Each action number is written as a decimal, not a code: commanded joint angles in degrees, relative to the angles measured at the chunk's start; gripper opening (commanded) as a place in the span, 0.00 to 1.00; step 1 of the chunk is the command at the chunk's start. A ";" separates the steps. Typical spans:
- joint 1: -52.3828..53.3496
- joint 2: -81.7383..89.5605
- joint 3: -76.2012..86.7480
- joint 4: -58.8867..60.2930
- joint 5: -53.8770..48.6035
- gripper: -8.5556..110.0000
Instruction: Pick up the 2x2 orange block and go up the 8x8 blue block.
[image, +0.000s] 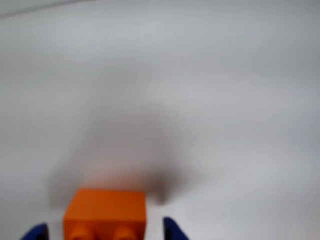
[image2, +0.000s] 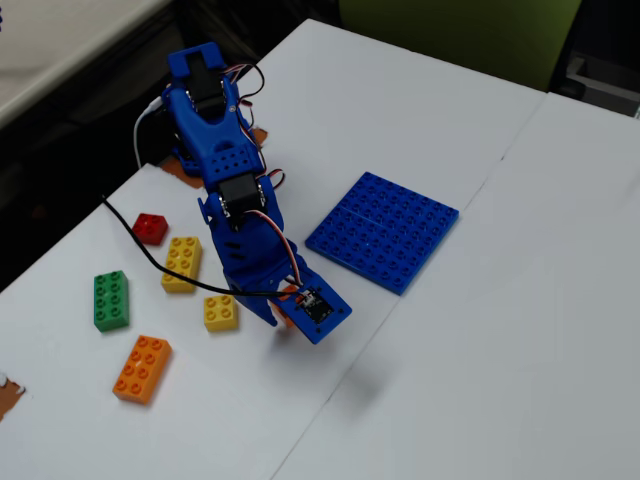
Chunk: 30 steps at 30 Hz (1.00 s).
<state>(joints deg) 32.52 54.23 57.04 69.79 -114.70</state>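
The wrist camera sits right behind the hand (image: 105, 235), looking down past its blue fingertips at the white surface (image: 210, 90). It is very close: an orange brick (image: 106, 207) fills the bottom edge, out of focus, and beyond it only blurred surface and shadow. The fixed camera stands high off to one side, angled down across the surface (image2: 520, 340), far enough to take in the whole blue arm (image2: 235, 210), the blue plate (image2: 385, 230) and the loose bricks at left. Both views share the hand (image2: 290, 318), a sliver of orange there, and the patch of surface beneath it.
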 joint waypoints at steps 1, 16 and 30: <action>0.44 0.79 -1.67 0.62 0.62 0.30; 0.18 0.62 -1.41 1.85 2.90 0.23; -0.26 -0.18 -2.46 0.35 4.57 0.07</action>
<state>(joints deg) 32.52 53.61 56.78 71.63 -110.48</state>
